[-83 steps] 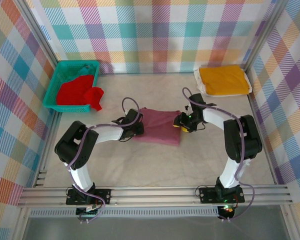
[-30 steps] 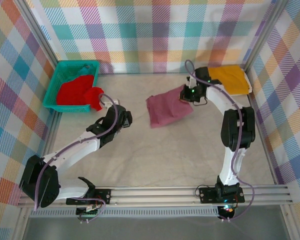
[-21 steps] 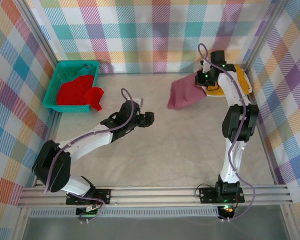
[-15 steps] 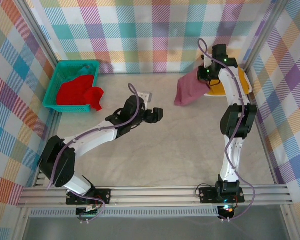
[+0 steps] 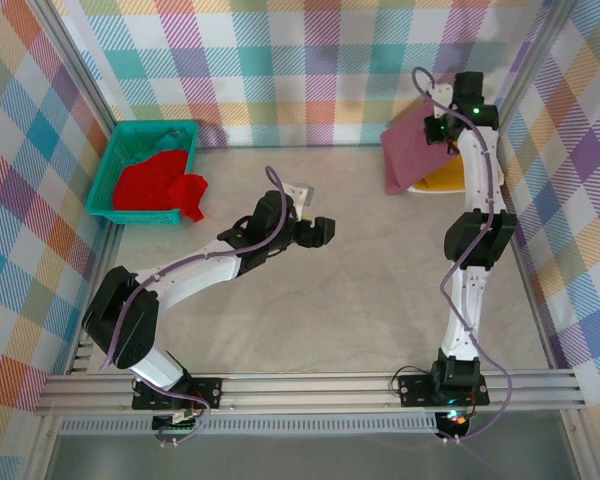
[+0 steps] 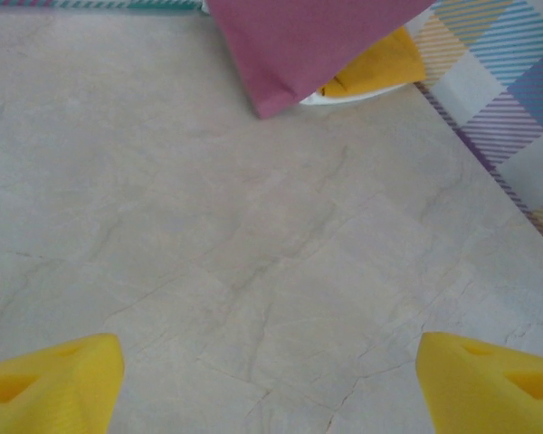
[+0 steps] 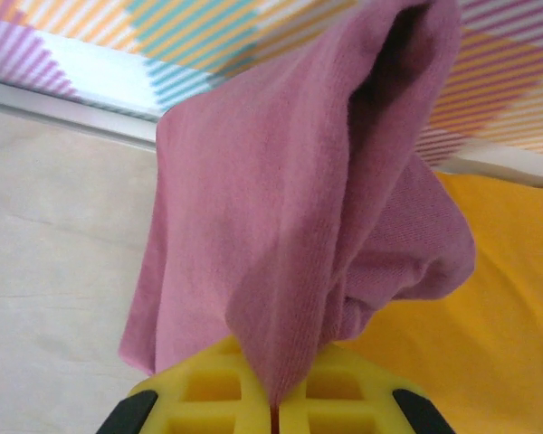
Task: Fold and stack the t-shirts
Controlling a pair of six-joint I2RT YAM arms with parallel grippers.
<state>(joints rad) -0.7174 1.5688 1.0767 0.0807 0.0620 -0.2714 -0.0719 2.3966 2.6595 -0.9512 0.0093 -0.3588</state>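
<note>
The maroon tee (image 5: 408, 152) has left the middle of the table (image 5: 360, 300). The right gripper (image 5: 442, 131), pinched on it, has lifted it to the far right corner, where it dangles over the yellow-orange tee (image 5: 445, 179). The left gripper (image 5: 324, 231) has let go, spread its jaws and swung toward the table's middle.

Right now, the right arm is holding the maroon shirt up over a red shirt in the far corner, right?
Not quite. The right gripper holds the maroon shirt up over a yellow-orange shirt, not a red one, in the far corner; the right wrist view shows it.
</note>
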